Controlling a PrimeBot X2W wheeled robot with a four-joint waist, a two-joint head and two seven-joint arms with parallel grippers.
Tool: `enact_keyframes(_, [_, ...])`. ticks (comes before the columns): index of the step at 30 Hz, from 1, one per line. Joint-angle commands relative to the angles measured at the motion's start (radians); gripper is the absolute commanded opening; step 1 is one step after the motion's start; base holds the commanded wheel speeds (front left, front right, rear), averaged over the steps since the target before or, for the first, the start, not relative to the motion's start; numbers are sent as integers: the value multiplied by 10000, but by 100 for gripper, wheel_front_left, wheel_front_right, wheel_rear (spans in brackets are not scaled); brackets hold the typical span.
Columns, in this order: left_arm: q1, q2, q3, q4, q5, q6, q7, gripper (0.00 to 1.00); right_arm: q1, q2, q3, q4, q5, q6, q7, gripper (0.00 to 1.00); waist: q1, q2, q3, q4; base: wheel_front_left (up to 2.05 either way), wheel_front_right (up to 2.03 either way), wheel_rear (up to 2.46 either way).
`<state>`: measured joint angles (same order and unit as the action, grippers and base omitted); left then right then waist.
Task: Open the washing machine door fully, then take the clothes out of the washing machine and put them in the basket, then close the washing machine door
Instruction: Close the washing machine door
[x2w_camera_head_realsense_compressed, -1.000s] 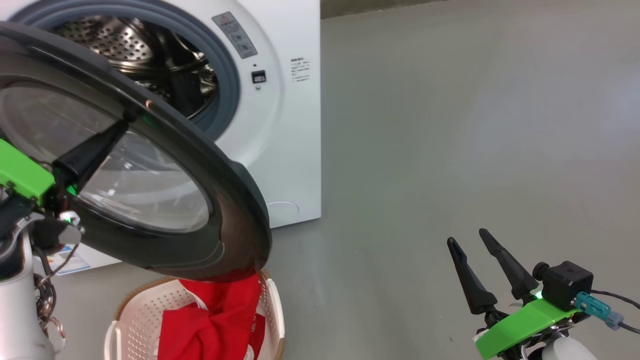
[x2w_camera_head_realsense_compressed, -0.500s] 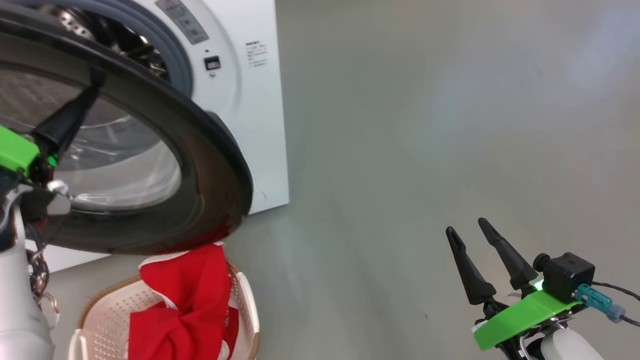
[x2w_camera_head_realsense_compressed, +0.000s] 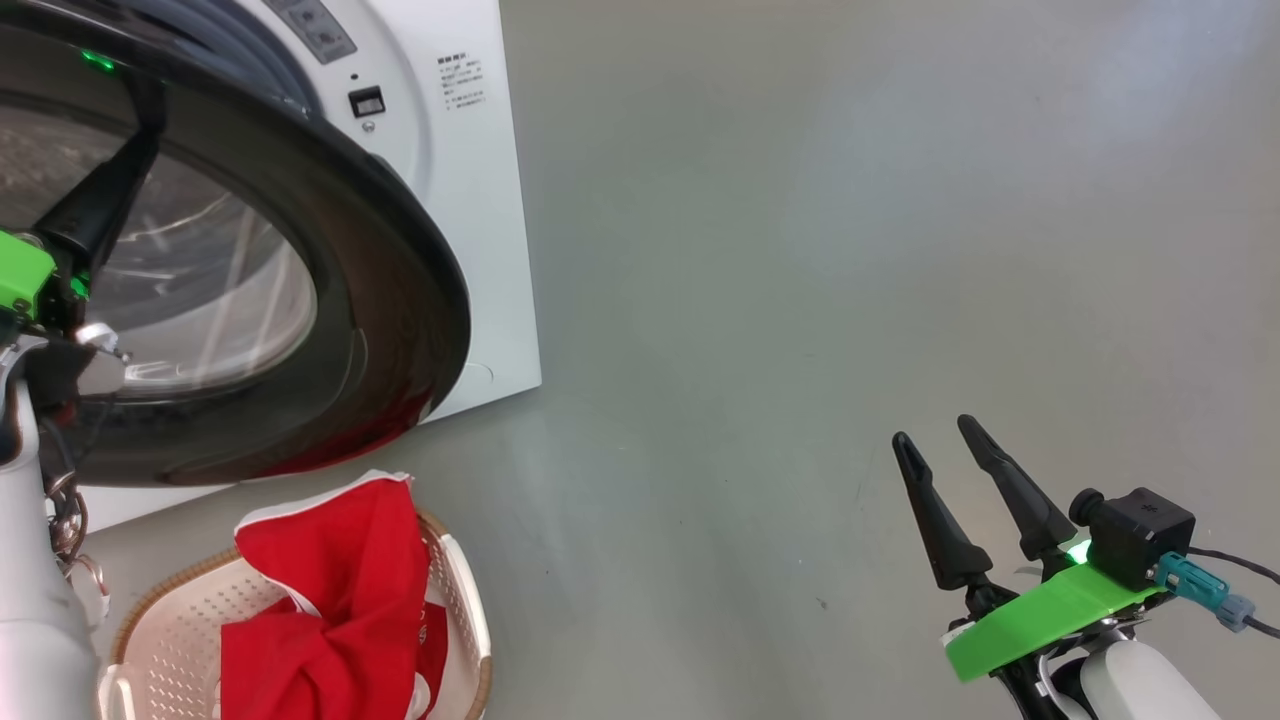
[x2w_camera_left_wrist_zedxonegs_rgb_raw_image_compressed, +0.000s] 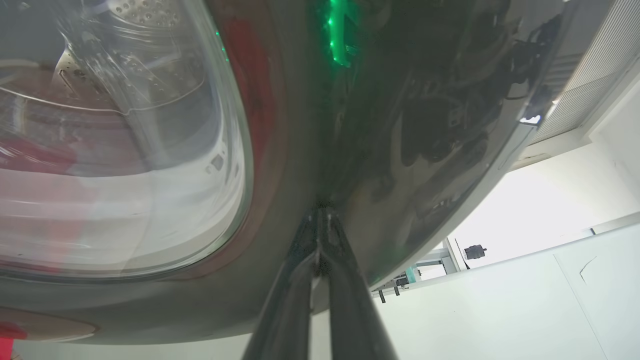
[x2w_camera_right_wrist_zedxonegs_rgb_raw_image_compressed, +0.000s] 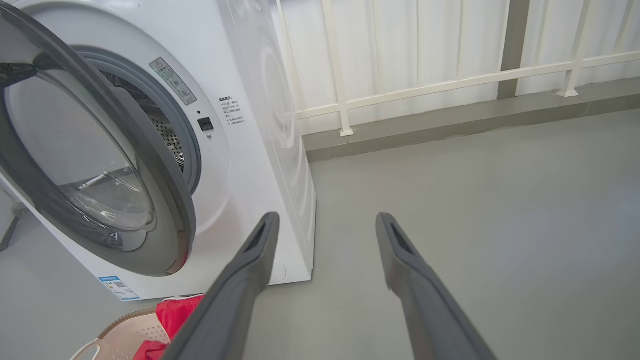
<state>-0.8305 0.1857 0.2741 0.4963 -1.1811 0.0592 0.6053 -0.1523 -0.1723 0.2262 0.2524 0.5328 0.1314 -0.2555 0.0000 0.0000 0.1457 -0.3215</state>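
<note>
Left gripper (x2w_camera_left_wrist_zedxonegs_rgb_raw_image_compressed: 320, 215), fingers together and empty, presses its tips on the half-closed door's (x2w_camera_head_realsense_compressed: 400, 300) near face, washer (x2w_camera_head_realsense_compressed: 480, 200) behind it; right gripper (x2w_camera_head_realsense_compressed: 930, 430), fingers spread, empty, well right.

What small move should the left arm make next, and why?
Probably push the washing machine door toward the washing machine with the left gripper: it is shut against the door's black rim, the door stands ajar, and the clothes lie in the basket.
</note>
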Motion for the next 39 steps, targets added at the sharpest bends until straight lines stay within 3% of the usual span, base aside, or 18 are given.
enact_keyframes(1, [-269, 527, 202, -165, 105, -209, -31, 0, -171, -40, 73, -204, -130, -7, -63, 100, 0, 0, -97, 52, 0, 0, 0])
enact_keyframes(19, [812, 386, -353, -388, 479, -873, 59, 0, 128, -349, 260, 37, 90, -7, -63, 100, 0, 0, -1286, 1096, 0, 0, 0])
enact_keyframes(21, [1030, 379, -476, -581, 626, -942, 21, 100, 151, -389, 263, 30, 102, -7, -63, 100, 0, 0, -1393, 1264, 0, 0, 0])
enact_keyframes(28, [2197, 676, -1120, -1992, 1698, -1479, -522, 100, 278, -435, 126, 13, 121, -7, -63, 100, 0, 0, -1648, 1721, 0, 0, 0])
enact_keyframes(34, [4086, 1009, -1610, -3688, 3212, -1770, -2122, 100, 388, -439, 2, -27, 112, -7, -63, 100, 0, 0, -1748, 1971, 0, 0, 0])
enact_keyframes(39, [5432, 865, -1578, -4390, 4002, -1780, -3414, 100, 360, -465, -67, -85, 115, -7, -63, 100, 0, 0, -1756, 2021, 0, 0, 0])
